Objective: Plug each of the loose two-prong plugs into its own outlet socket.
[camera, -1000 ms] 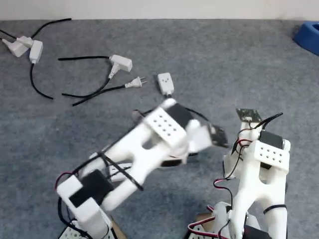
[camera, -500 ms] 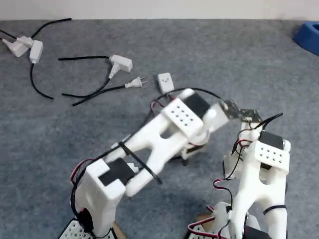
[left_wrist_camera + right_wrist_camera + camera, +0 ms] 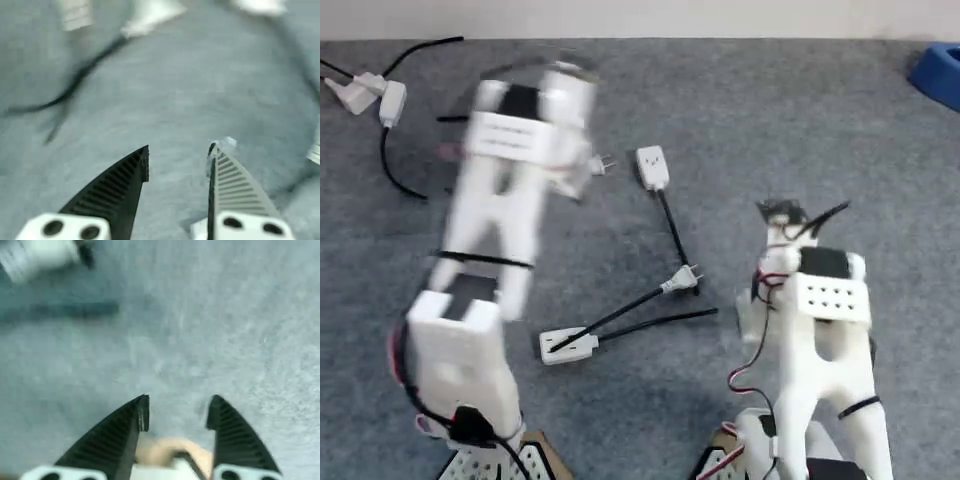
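A loose two-prong plug (image 3: 682,278) lies mid-table, its black cable running front-left, away from a white outlet socket (image 3: 652,166). A second white socket (image 3: 568,346) lies nearer the front, with one black cable leading off to the right. Another plug (image 3: 602,162) peeks out beside my left arm (image 3: 515,140), which stands blurred over the back-left cables. My left gripper (image 3: 177,150) is open over bare carpet, with blurred white pieces (image 3: 150,12) and a black cable (image 3: 75,85) beyond it. My right gripper (image 3: 179,402) is open and holds nothing; it hangs right of the middle plug (image 3: 778,213).
Two more white sockets (image 3: 370,95) with black cables lie at the back-left corner. A blue object (image 3: 938,70) sits at the back-right edge. The grey carpet (image 3: 800,120) at the back right is bare. A blurred white piece (image 3: 35,257) and a cable (image 3: 60,310) lie beyond the right fingers.
My left arm has swung fast from the table's middle to the back left, uncovering the middle plug and front socket. The right arm has shifted slightly left.
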Robot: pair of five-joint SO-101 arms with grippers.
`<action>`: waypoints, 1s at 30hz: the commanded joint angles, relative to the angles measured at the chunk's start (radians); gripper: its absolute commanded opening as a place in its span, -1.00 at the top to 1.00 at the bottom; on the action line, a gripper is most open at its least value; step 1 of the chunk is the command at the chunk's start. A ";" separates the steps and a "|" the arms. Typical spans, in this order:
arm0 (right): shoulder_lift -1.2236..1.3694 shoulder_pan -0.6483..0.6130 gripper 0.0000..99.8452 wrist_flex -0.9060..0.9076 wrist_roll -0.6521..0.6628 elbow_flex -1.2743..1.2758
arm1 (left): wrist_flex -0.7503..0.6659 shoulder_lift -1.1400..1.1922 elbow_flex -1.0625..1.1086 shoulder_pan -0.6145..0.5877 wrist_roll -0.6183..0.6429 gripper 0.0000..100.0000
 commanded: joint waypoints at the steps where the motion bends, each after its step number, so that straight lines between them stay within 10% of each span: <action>1: -0.015 -0.085 0.69 -0.045 -0.334 -0.071 | 0.000 -0.012 -0.039 -0.154 0.018 0.61; 10: -0.015 -0.403 0.69 -0.357 -0.749 -0.084 | 0.038 -0.012 -0.038 -0.209 0.275 0.61; 30: 0.174 -0.441 0.52 -0.674 -1.212 0.051 | 0.043 -0.010 0.013 -0.323 0.342 0.61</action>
